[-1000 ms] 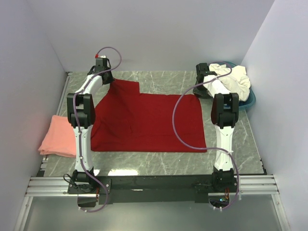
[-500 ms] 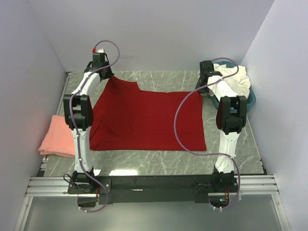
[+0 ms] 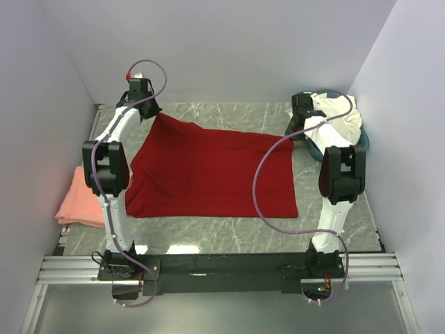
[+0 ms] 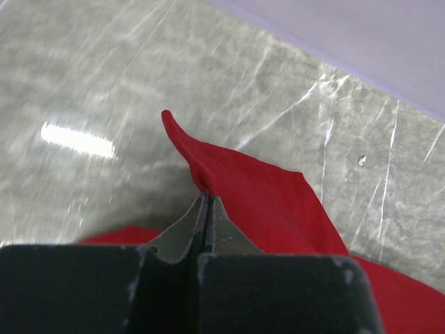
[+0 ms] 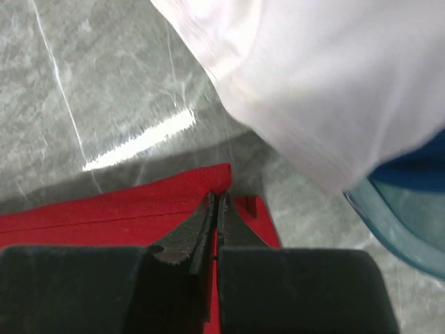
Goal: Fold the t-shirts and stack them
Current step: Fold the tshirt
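A deep red t-shirt (image 3: 208,174) lies spread over the middle of the marble table. My left gripper (image 3: 151,111) is shut on its far left corner (image 4: 201,170), which is lifted off the table. At the far right corner (image 5: 208,182) my right gripper (image 3: 292,129) is shut on the red cloth, with the hem pinched between the jaws. A salmon-pink t-shirt (image 3: 82,198) lies folded at the left edge. Cream-white t-shirts (image 3: 337,115) are heaped in the blue basin (image 3: 361,145); white cloth (image 5: 327,76) hangs just beside the right gripper.
White walls close in the table on the back, left and right. The blue basin's rim (image 5: 396,229) is close to the right gripper. A metal rail (image 3: 222,268) with the arm bases runs along the near edge.
Both arms have moved up. The red shirt's two far corners have been pulled up, so its far edge now slants. The right gripper has closed on its corner.
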Available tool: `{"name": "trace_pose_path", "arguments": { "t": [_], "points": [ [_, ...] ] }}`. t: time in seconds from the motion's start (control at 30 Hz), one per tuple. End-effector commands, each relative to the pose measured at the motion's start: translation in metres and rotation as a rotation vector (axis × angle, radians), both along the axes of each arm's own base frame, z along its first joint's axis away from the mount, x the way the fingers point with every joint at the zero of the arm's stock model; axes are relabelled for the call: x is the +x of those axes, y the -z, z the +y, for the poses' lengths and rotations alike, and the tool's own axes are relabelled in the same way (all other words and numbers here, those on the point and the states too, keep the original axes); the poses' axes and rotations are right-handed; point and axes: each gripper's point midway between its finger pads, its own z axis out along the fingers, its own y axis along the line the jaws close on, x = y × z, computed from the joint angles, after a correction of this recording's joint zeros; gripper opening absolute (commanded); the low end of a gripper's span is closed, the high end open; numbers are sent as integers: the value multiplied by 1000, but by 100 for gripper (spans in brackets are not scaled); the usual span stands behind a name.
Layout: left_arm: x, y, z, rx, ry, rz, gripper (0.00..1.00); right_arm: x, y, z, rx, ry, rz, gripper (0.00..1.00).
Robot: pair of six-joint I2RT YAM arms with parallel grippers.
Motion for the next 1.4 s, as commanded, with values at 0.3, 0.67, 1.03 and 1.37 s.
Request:
{"name": "trace_pose_path", "arguments": {
  "t": [0.3,0.67,1.03,1.37],
  "points": [
    [-104,-2,36,-66,-337,90,0,-47,-15,-4,58,98,-103,0],
    [-191,1,42,-146,-452,54,0,-101,0,7,158,119,-125,0],
    [-225,5,41,-179,-460,22,0,-122,11,11,182,105,-117,0],
    [-242,18,42,-178,-458,25,0,-131,9,14,208,100,-138,0]
  ]
}}
